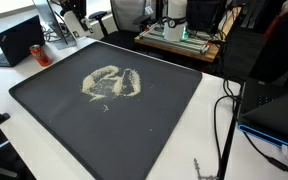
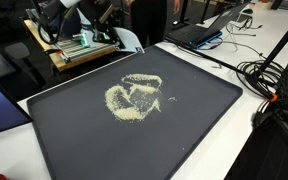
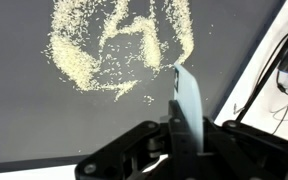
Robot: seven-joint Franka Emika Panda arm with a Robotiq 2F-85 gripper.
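We note a dark mat (image 2: 74, 130) filling the frame's middle. On it pale grains (image 2: 119, 103) lie scattered in a rough ring, centre frame. At right, cables (image 2: 269, 85) tangle; a laptop (image 2: 196, 33) sits upper right.

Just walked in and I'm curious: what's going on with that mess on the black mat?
In the wrist view, the robot's gripper is shut on a thin pale blade. The blade's tip is up in the air, well away from a patch of pale grains, spread in loose loops on the mat. The blade doesn't touch the mat. The gripper shows in both exterior views.
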